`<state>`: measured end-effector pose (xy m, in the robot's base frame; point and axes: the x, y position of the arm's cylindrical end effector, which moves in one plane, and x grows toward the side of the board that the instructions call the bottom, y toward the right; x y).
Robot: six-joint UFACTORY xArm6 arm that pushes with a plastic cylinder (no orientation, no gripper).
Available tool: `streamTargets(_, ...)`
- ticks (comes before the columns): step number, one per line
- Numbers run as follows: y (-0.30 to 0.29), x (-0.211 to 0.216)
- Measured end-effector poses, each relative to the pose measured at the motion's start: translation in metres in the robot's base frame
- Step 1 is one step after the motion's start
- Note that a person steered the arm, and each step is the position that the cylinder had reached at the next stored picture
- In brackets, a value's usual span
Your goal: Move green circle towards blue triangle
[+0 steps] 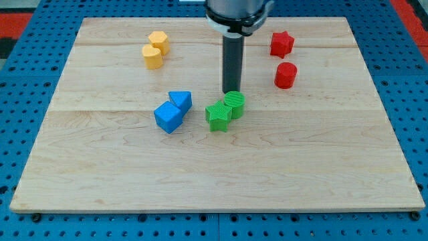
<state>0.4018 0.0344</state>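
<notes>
Behind green circle [235, 104], my tip [231, 92] touches it

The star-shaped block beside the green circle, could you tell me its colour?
Green, like the green circle; the green star shows in the camera view.

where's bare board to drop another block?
Whole strip along the view's bottom, below the blue cube and green star, is bare. Centre is crowded: blue triangle, green circle, with my tip just behind the circle.

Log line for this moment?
tip behind green circle | green star touching circle | blue triangle to view's left, apart | push pending
</notes>
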Motion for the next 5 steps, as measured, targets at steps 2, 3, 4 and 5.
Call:
streamTargets(2, -0.003, -0.005)
streamTargets(3, 0.025, -0.002)
streamTargets(4, 0.041, 0.035)
streamTargets(5, -0.016, 0.033)
